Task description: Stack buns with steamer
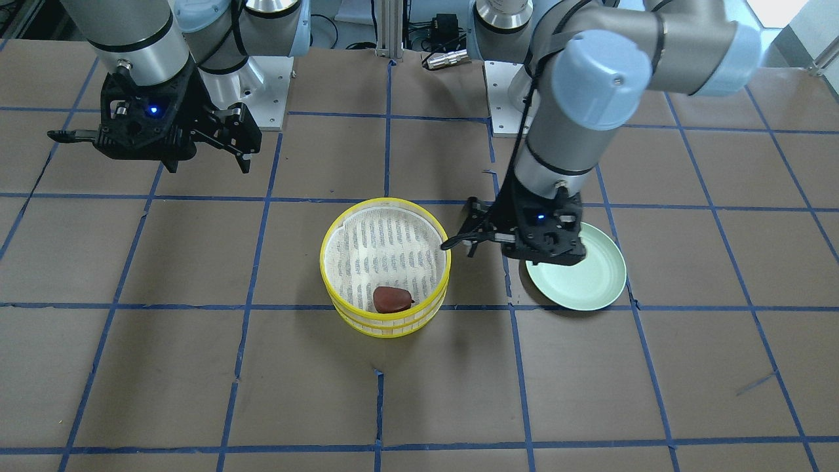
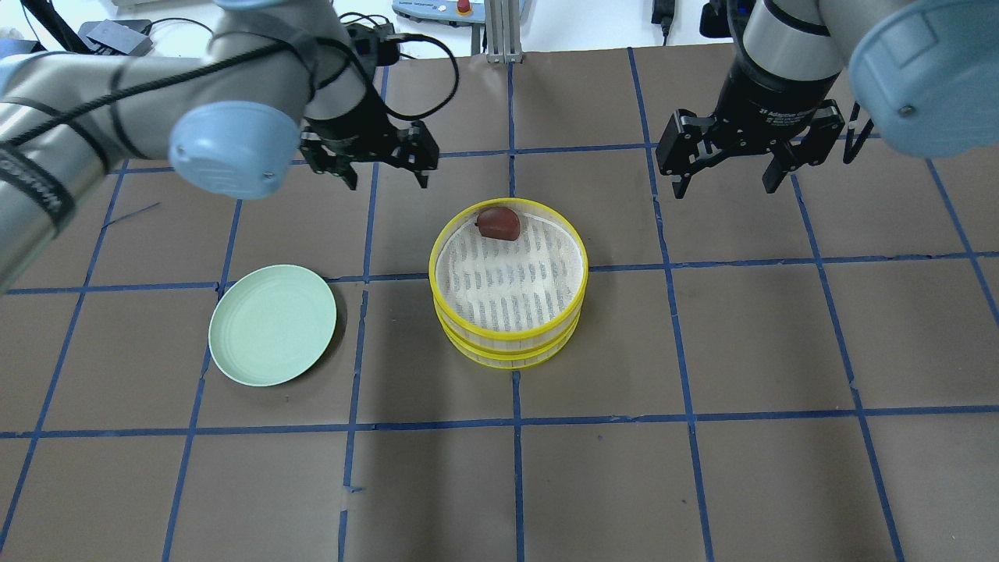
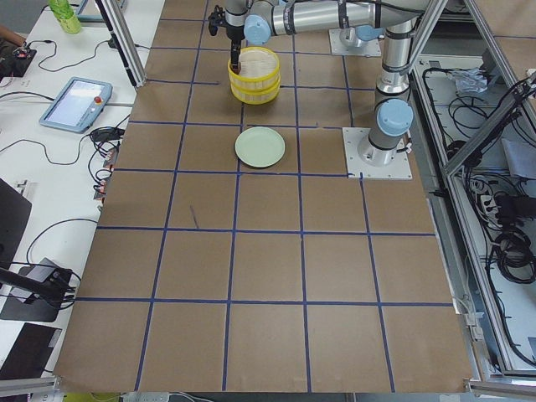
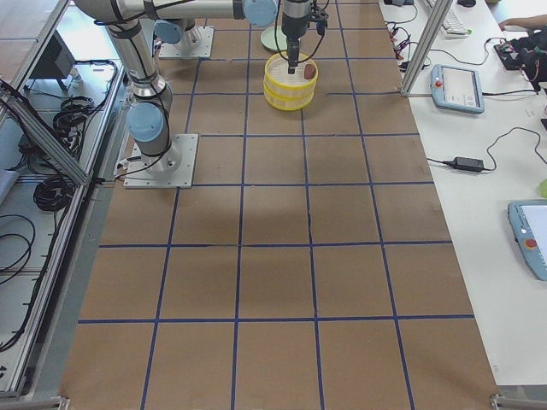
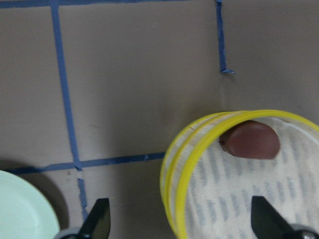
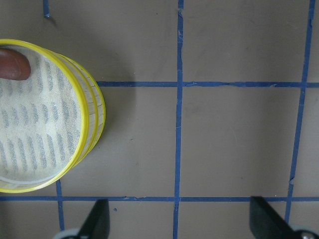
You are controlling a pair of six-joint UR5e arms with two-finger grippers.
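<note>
In the overhead view the left pincer hangs at upper left of centre. Its two fingers are spread wide with nothing between them. Its wrist camera shows the same: one dark fingertip sits in each lower corner of that frame, well apart, with bare bench and part of the yellow rim between them. The right pincer hangs at upper right of the overhead view, likewise spread wide and holding nothing, over bare bench.

Below and between the two pincers, at the centre of the frame, stands the yellow steamer, two round tiers set one on the other, the upper one lined with a white slotted mat. The reddish-brown bun lies inside the top tier, against the rim at the steamer's upper edge in this view, slightly left of its middle. In the front-facing view the same bun shows at the lower edge of the steamer.

Left of the steamer, apart from it, a pale green plate lies flat on the bench, which is brown and crossed by blue tape lines.
</note>
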